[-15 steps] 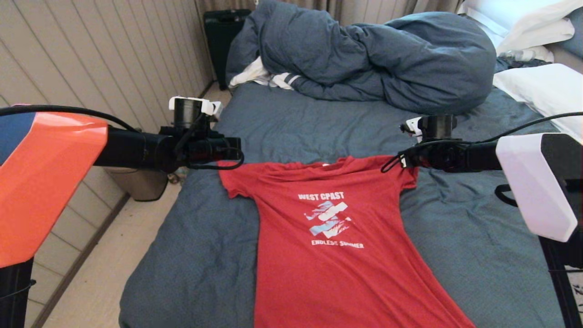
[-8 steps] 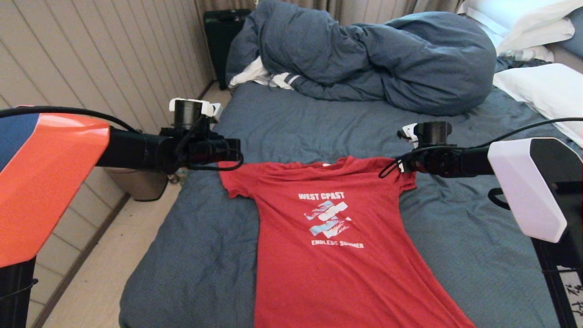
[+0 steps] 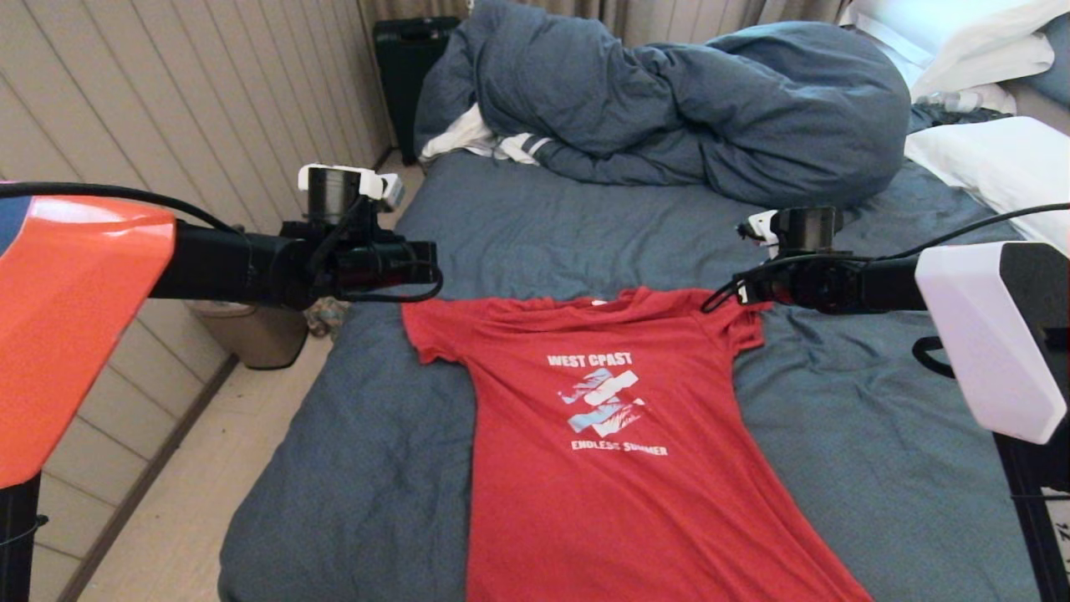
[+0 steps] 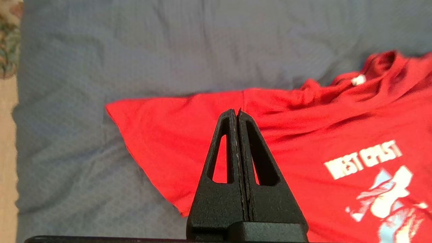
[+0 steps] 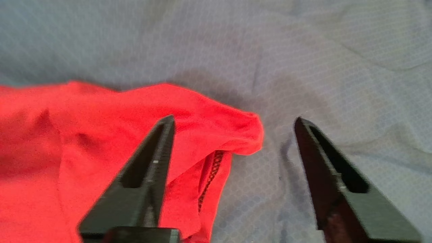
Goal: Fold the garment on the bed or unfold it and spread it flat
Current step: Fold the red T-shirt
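Red T-shirt (image 3: 619,435) spread front-up on the blue-grey sheet of the bed (image 3: 376,468), white lettering and pale chest print facing up, collar toward the bunched duvet (image 3: 669,109), hem running off the near edge of the head view. Sleeve on the robot's left lying flat and smooth; sleeve on the robot's right rumpled, its edge curled over so the inner seam stitching shows.

Left gripper (image 4: 238,111) above that flat sleeve, near the shoulder seam of the T-shirt, fingers pressed together with nothing between them, no cloth caught. Right gripper (image 5: 234,121) above the rumpled sleeve of the T-shirt, fingers spread wide: one finger (image 5: 158,148) over the red cloth, the other over bare sheet just beside the sleeve's end, curled sleeve tip lying in the gap, not gripped. Whether either fingertip touches the cloth: cannot tell.

Beyond the T-shirt's collar, bare sheet, then the duvet heaped across the far part of the bed. White striped cloth (image 3: 481,140) tucked against the duvet. White pillows (image 3: 995,163) well apart from the T-shirt, beside the duvet on the robot's right.
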{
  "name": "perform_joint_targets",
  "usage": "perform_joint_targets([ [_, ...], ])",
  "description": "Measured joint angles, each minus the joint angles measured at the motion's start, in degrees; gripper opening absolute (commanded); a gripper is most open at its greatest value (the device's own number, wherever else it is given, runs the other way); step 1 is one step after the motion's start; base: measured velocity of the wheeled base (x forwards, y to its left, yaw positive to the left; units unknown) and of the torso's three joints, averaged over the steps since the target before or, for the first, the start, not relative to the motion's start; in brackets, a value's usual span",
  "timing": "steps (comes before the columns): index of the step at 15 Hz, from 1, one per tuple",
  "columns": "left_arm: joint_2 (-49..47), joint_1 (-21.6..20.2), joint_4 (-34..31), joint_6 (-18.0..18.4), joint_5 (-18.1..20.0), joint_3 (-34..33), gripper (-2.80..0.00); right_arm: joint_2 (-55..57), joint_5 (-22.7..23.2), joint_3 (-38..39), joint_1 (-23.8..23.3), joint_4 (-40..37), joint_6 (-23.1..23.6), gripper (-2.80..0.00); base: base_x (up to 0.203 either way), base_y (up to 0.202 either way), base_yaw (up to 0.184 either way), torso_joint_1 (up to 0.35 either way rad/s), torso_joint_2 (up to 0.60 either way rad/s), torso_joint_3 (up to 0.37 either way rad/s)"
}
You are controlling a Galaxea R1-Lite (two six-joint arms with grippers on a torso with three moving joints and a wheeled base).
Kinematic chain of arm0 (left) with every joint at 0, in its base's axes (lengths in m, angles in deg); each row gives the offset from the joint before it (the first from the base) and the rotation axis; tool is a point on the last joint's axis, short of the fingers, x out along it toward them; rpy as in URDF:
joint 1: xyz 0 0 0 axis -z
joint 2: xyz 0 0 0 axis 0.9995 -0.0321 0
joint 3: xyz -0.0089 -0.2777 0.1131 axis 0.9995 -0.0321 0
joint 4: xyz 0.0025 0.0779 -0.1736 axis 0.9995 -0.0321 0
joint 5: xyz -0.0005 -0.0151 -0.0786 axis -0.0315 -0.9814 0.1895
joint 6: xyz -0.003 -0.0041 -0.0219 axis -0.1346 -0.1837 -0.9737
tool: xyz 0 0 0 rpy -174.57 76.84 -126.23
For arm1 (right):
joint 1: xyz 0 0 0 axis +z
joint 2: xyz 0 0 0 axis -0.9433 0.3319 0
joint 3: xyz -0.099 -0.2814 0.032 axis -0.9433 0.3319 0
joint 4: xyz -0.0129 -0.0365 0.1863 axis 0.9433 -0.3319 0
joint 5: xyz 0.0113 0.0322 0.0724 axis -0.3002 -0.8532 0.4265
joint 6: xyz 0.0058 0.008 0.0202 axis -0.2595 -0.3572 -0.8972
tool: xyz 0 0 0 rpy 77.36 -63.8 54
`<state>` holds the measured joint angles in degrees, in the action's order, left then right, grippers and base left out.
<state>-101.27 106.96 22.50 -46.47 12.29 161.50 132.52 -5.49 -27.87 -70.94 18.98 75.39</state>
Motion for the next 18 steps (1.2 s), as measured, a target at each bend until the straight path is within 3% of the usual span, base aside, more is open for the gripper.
perform_joint_targets([
  [1, 0.6, 0.0, -0.1, -0.3, 0.0, 0.0, -2.8, -0.6, 0.4, 0.0, 0.0, -0.2, -0.9, 0.0, 0.0, 0.0, 0.0, 0.0, 0.0, 0.0],
  [2, 1.1, 0.0, -0.4, -0.9, 0.0, 0.0, -2.8, -1.2, 0.7, 0.1, 0.0, -1.0, -2.0, -2.73, 0.0, 0.0, 0.0, 0.0, 0.0, 0.0],
  [8, 3.7, -0.1, -4.9, -2.3, 0.4, -1.5, -2.8, -6.0, 7.5, 0.3, 0.4, -20.5, -12.0, -2.8, 0.0, 0.0, 0.0, 0.0, 0.0, 0.0],
  [11, 5.0, -0.5, -9.1, -2.4, 0.5, -0.8, -2.8, -8.3, 7.7, 0.3, 0.6, -27.3, -16.1, -2.8, 0.0, 0.0, 0.0, 0.0, 0.0, 0.0],
  [14, 5.8, -1.6, -14.4, -2.7, 0.8, 0.4, -2.8, -9.9, 7.6, 0.2, 1.9, -32.0, -20.0, -2.8, 0.0, 0.0, 0.0, 0.0, 0.0, 0.0],
  [18, 3.9, -4.4, -17.8, -7.0, 2.7, 2.2, -2.8, -10.7, 7.9, 0.2, 4.2, -31.8, -20.4, -2.8, 0.0, 0.0, 0.0, 0.0, 0.0, 0.0],
])
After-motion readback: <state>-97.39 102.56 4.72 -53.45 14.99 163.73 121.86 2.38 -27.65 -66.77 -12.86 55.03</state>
